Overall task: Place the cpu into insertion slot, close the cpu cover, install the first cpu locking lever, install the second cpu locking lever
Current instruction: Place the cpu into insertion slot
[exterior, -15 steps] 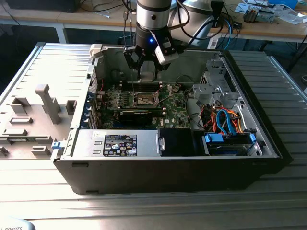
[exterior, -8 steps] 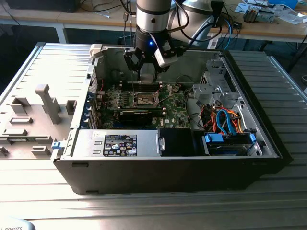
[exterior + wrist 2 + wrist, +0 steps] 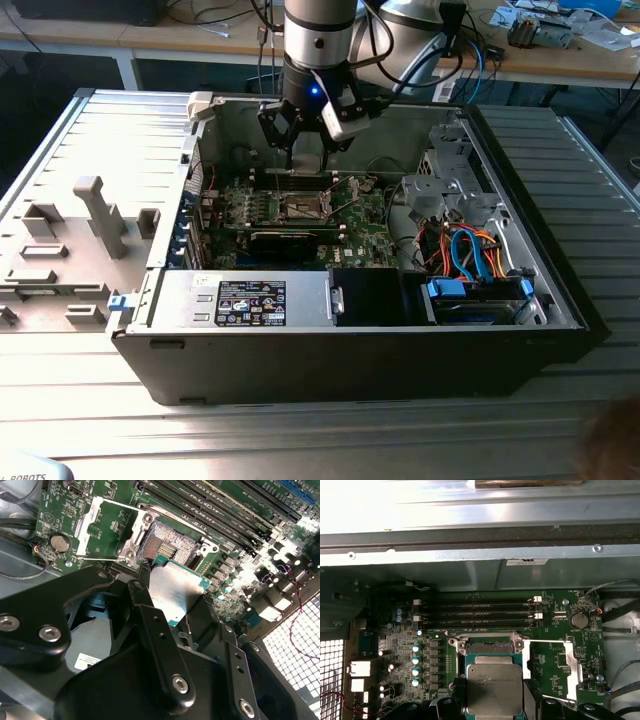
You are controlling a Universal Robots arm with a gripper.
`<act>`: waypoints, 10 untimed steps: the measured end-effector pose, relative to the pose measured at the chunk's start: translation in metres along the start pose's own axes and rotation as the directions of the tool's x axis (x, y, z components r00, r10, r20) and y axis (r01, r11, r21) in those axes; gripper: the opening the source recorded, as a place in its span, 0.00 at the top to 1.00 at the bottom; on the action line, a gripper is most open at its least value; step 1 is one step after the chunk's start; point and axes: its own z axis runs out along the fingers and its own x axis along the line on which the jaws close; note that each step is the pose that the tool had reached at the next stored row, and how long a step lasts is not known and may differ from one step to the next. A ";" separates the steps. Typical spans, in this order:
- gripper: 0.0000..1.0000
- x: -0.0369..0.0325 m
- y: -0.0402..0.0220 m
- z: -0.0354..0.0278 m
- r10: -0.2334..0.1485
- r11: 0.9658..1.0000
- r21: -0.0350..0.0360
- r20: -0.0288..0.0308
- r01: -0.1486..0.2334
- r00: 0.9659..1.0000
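Gripping the cpu by two opposite edges, your gripper hangs over the bare slot, which sits at six o'clock from it in the exterior view; the cover lies swung open beside the slot.

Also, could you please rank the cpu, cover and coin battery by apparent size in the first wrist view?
1. cpu and cover: about alike; the cpu is nearer the camera, so I won't rank them.
2. battery: clearly smallest.

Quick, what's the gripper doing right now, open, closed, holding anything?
The gripper: closed on the cpu, which is not yet in the insertion slot.
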 end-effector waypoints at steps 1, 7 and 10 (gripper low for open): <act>0.46 0.0000 0.0000 0.0001 0.009 1.000 0.000 0.001 -0.009 1.000; 0.46 0.0000 -0.0001 0.0012 0.047 0.999 -0.001 0.004 -0.047 0.999; 0.46 0.0000 -0.0002 0.0014 0.056 0.998 0.000 0.005 -0.056 0.998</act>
